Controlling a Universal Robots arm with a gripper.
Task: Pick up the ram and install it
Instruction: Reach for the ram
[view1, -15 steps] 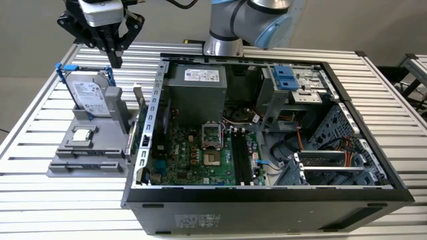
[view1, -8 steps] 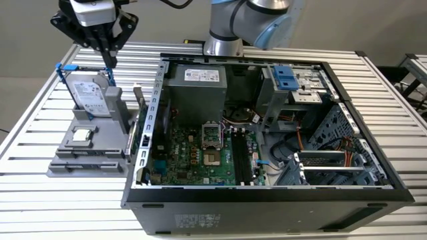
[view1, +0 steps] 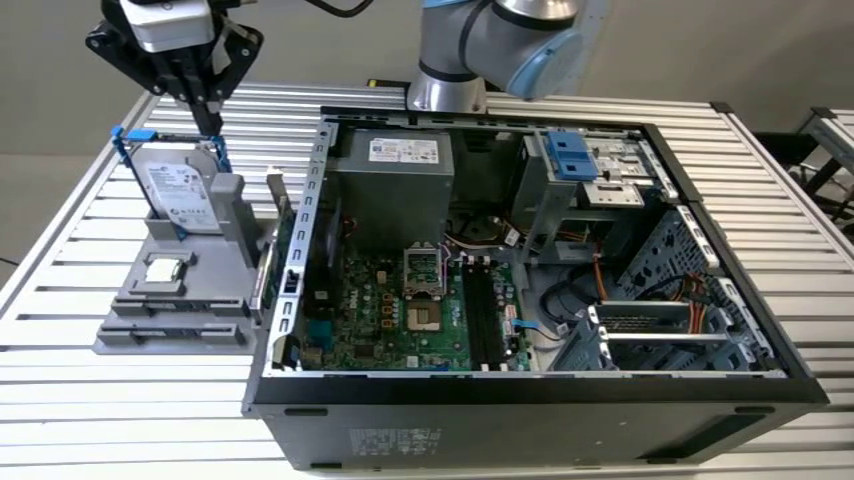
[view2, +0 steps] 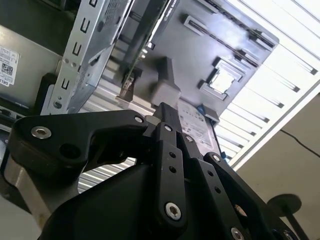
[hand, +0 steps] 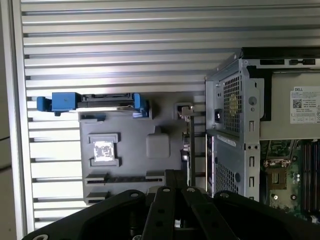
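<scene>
**Exterior view: hovering high, nothing gripped**

Hanging above the hard drive (view1: 180, 190) at the exterior view's left, with the jaws pressed together and gripping nothing. Down on the bench (view1: 80, 400), spotting the grey holder (view1: 160, 320), with that drive propped upright between blue rails at the end under the jaws. Catching a square chip (view1: 167, 270) too, lying flat in a pocket nearer the middle. And over to the ram (view1: 270, 225): standing on its long edge in slots at the holder's other end, away from the drive, well apart from the jaws. Showing in the first wrist view as a thin line (hand: 191, 150), below the square chip.
</scene>
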